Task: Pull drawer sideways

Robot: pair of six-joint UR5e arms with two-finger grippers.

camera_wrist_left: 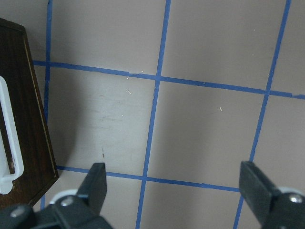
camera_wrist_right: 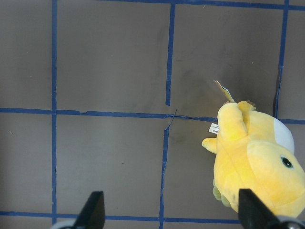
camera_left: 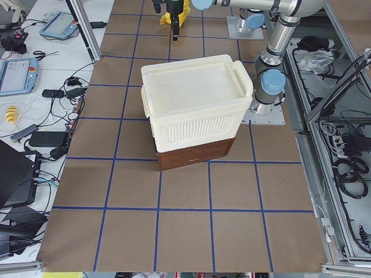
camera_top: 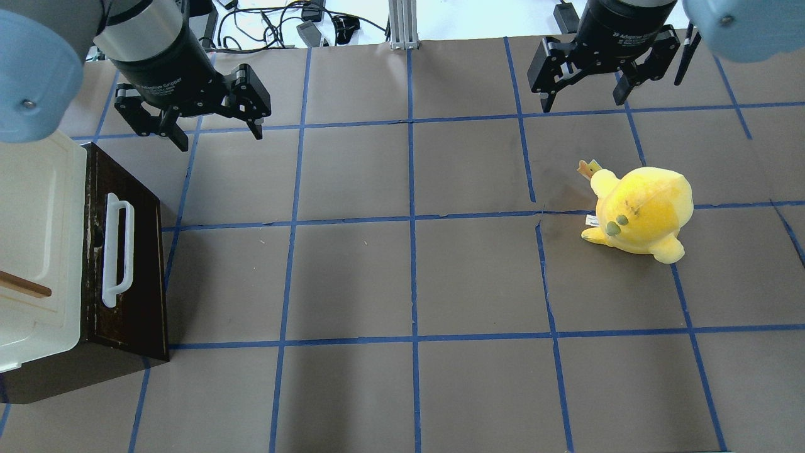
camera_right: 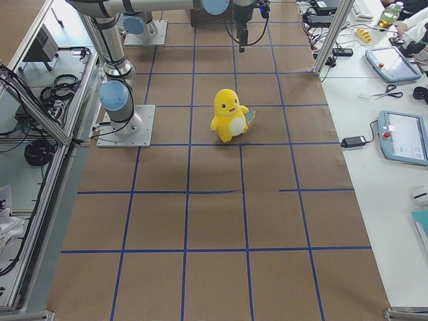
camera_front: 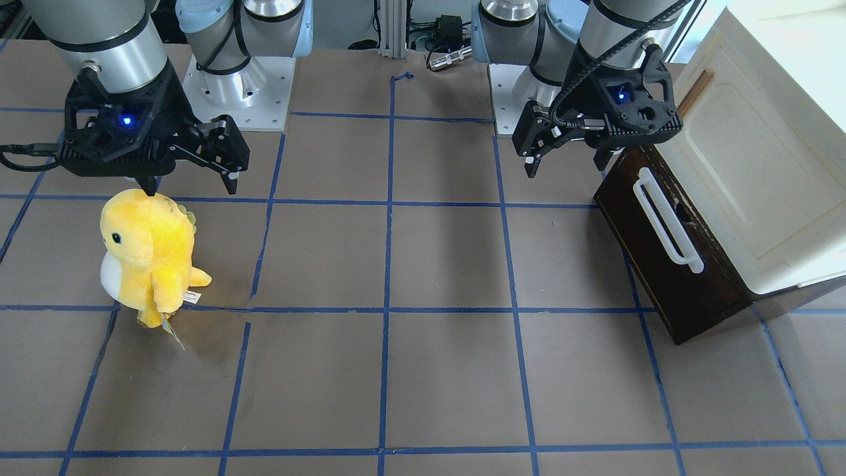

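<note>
The dark brown drawer (camera_top: 135,277) sits under a cream-white cabinet (camera_top: 31,207) at the table's left end, its long white bar handle (camera_top: 117,248) facing the table's middle. No inner walls show. It also shows in the front-facing view (camera_front: 661,277) and at the left edge of the left wrist view (camera_wrist_left: 26,114). My left gripper (camera_top: 220,135) is open and empty, hovering above the table just past the drawer's far corner, apart from the handle (camera_front: 667,221). My right gripper (camera_top: 582,104) is open and empty at the far right.
A yellow plush dinosaur (camera_top: 638,214) stands on the table's right half, just in front of the right gripper and below it in the right wrist view (camera_wrist_right: 257,162). Blue tape lines grid the brown table (camera_top: 409,277). Cables lie beyond the far edge.
</note>
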